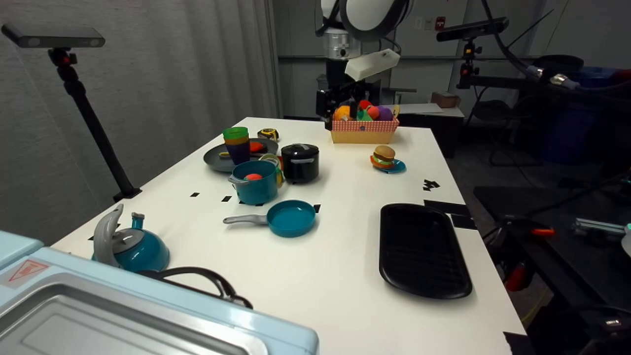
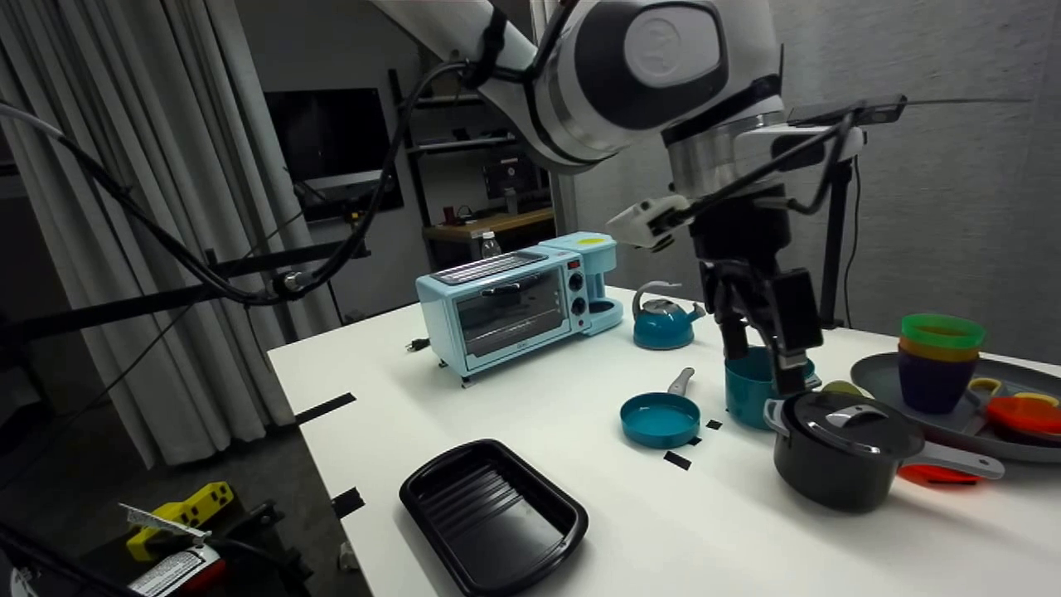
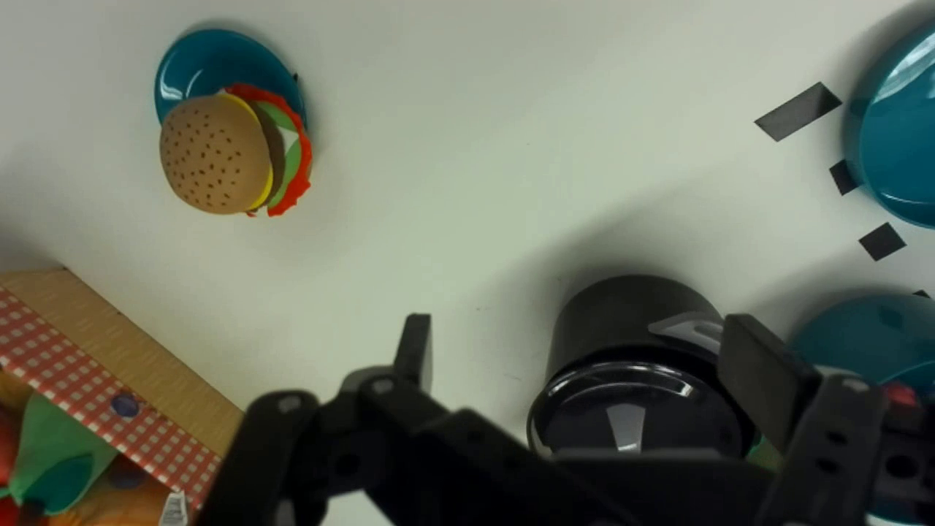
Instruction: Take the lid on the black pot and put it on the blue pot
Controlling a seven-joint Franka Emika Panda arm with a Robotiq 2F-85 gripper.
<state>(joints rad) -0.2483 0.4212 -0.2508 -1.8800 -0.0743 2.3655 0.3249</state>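
Note:
The lid [image 1: 301, 147] is dark and shiny with a grey grip, and it sits on the black pot [image 1: 300, 168]. The lid [image 2: 862, 421] and the black pot [image 2: 833, 473] also show in an exterior view, with the pot's grey handles. The blue pot [image 1: 261, 190] stands beside the black pot, uncovered, with a reddish thing inside; it also shows in an exterior view [image 2: 746, 390]. My gripper [image 2: 763, 369] is open and empty above the table near both pots. In the wrist view my gripper [image 3: 581, 323] has the lid [image 3: 672, 409] below, partly hidden, towards its right finger.
A teal frying pan [image 1: 291, 219], a black tray [image 1: 421, 251], a toy burger [image 1: 383, 157] and a basket of toys [image 1: 365, 135] stand around. A grey plate with stacked cups [image 2: 937, 365] is beside the black pot. A kettle [image 2: 663, 327] and toaster oven [image 2: 514, 311] stand farther off.

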